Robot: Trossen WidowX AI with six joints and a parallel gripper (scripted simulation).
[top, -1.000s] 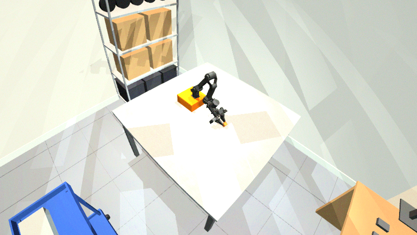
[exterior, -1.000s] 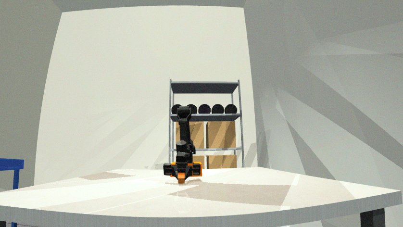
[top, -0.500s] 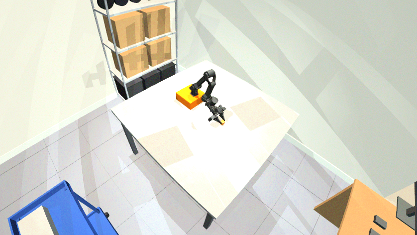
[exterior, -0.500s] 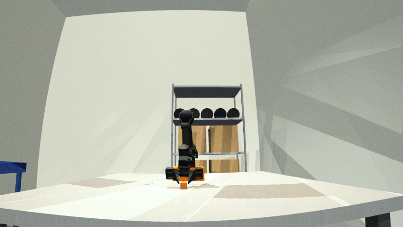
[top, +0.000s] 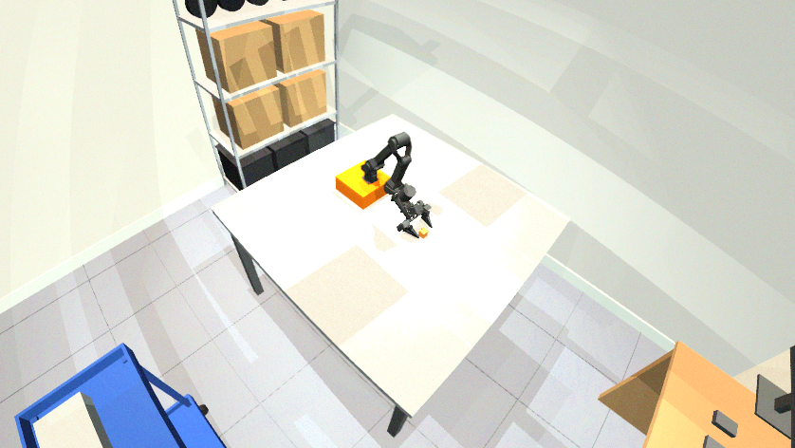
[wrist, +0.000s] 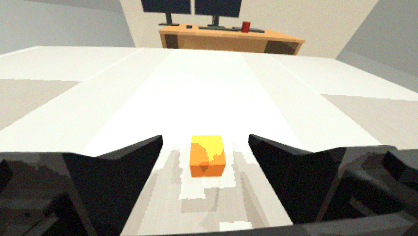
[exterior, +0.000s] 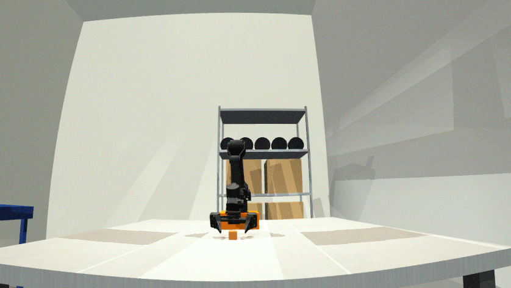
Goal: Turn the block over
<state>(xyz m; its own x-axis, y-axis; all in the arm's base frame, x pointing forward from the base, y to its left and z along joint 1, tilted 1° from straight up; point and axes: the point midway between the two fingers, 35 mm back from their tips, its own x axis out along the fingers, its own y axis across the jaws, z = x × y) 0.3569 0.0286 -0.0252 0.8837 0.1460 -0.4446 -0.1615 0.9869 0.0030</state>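
Note:
The small orange block (top: 423,233) (exterior: 232,235) (wrist: 207,152) rests flat on the white table (top: 267,222) (exterior: 214,264) (wrist: 125,120). In the wrist view its top looks yellow to orange under light and shadow, and the face toward me is darker orange. I cannot make out a marked side on the faces that show; the underside is hidden. My gripper (top: 424,231) (exterior: 233,232) (wrist: 206,138) is open wide and empty. Its fingertips stand on either side of the block, a little back and above it, with a gap on both sides.
The orange base box (top: 356,192) (exterior: 228,225) carries the arm behind the gripper. A shelf with boxes (top: 245,55) (exterior: 282,175) stands behind the table. A blue cart (top: 127,401) and a wooden desk (top: 690,389) (wrist: 225,40) stand off the table. Shadow patches lie across the table.

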